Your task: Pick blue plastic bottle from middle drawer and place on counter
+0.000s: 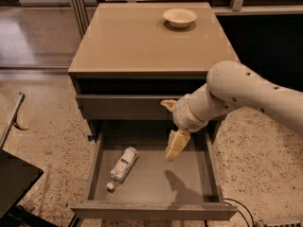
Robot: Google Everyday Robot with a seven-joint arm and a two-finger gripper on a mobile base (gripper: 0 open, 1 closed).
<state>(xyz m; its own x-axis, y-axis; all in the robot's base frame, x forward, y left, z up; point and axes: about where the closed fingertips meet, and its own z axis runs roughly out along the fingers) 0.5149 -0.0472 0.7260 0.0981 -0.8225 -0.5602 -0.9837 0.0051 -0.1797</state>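
The blue plastic bottle (122, 167), clear with a white cap and white label, lies on its side on the left of the open middle drawer's floor (156, 188), cap toward the front. My gripper (174, 148) hangs over the drawer's middle, right of the bottle and apart from it, pointing down. It holds nothing. The tan counter (137, 41) tops the cabinet above.
A white bowl (180, 17) stands at the counter's back right. A closed drawer front (123, 107) sits just above the open drawer. A dark object (14, 183) is at the lower left on the speckled floor. A cable (241, 207) lies at the lower right.
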